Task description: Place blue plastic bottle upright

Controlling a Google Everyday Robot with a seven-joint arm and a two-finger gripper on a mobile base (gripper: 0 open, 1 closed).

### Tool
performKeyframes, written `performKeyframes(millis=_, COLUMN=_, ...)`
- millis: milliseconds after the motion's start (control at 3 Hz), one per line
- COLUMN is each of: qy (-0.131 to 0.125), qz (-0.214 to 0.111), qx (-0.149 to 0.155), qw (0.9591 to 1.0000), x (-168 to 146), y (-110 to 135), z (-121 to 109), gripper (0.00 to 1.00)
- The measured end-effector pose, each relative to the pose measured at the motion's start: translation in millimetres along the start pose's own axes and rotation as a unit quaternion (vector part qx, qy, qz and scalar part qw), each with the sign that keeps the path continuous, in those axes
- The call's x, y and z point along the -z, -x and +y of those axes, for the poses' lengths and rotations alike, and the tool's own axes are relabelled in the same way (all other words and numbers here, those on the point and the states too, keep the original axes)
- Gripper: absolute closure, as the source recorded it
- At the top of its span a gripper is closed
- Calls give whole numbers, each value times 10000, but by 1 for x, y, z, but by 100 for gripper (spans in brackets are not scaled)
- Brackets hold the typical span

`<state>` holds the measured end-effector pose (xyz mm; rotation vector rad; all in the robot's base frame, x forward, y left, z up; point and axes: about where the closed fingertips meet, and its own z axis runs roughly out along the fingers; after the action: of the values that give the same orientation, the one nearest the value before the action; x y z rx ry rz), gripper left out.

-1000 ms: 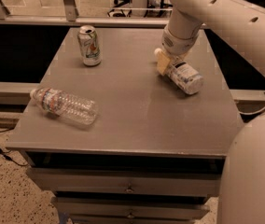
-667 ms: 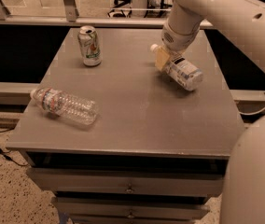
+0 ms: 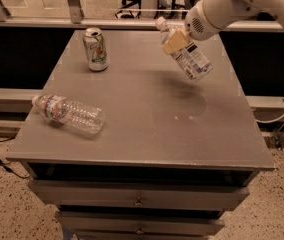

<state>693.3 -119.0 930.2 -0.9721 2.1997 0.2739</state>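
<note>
The blue plastic bottle has a white cap at its upper left and a wide white label. It hangs tilted in the air above the grey table's far right part, base down to the right. My gripper is shut on the bottle near its neck, with a tan finger across it. The white arm reaches in from the upper right.
A silver-green drink can stands upright at the table's far left. A longer clear ribbed bottle with a red-blue label lies on its side near the left front. Drawers sit below the tabletop. A rail runs behind the table.
The gripper has lifted the blue plastic bottle off the table and tilted it, cap up to the left. The arm has swung up and to the right.
</note>
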Motion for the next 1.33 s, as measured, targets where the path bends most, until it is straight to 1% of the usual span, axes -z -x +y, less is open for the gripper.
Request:
performKeyframes(millis=333, qy=299, qz=-1426, qx=-11, qw=9893, x=22, y=20, z=-13, gripper=100)
performKeyframes(millis=667, qy=721, qz=-2585, qx=-112, qw=9632, x=41, y=20, z=-21, gripper=100)
performKeyframes(millis=1000, qy=1220, qz=-3571, qx=58, qw=9261, x=53, y=25, z=-9, gripper=100)
performKeyframes(millis=1333, qy=1598, qz=-4339, qx=509, qw=8852, x=61, y=36, z=16, gripper=100)
